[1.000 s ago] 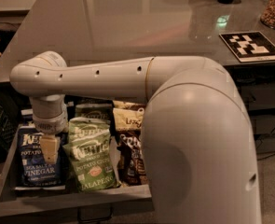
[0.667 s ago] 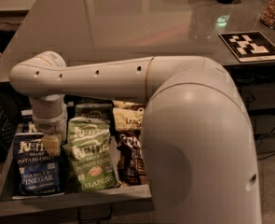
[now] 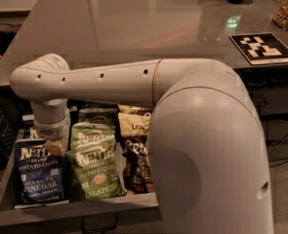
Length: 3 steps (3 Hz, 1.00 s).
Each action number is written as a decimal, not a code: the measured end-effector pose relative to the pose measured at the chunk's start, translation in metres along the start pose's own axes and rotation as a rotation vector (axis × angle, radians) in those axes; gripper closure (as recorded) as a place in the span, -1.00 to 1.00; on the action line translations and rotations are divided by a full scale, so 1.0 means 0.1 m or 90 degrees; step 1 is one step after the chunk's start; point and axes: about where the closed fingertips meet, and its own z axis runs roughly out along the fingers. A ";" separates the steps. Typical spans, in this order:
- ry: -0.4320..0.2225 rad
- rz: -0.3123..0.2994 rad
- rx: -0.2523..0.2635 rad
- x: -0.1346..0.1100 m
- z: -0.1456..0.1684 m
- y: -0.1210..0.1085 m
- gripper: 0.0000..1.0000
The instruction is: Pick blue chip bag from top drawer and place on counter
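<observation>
The blue chip bag [image 3: 37, 173], a Kettle sea salt and vinegar bag, lies at the left side of the open top drawer [image 3: 7, 199]. My gripper [image 3: 53, 145] hangs from the white wrist [image 3: 50, 117] straight down into the drawer. It is at the bag's top right corner and touches or almost touches it. The grey counter [image 3: 133, 18] lies behind the drawer, above it. My white arm [image 3: 109, 79] reaches across the drawer from the right and hides the drawer's back part.
Two green jalapeño chip bags [image 3: 92, 165] lie right of the blue bag. A brown bag [image 3: 136, 169] with a beige top lies further right. A black-and-white tag [image 3: 263, 47] and a jar [image 3: 287, 6] sit on the counter's right.
The blue bag's top edge has settled a little lower in the drawer. The gripper stays at the bag's top right corner, and the arm has barely moved.
</observation>
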 end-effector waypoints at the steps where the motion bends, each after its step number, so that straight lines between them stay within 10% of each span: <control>1: 0.000 0.000 0.000 0.00 0.00 0.00 1.00; 3: -0.040 -0.025 0.020 0.05 -0.24 0.22 1.00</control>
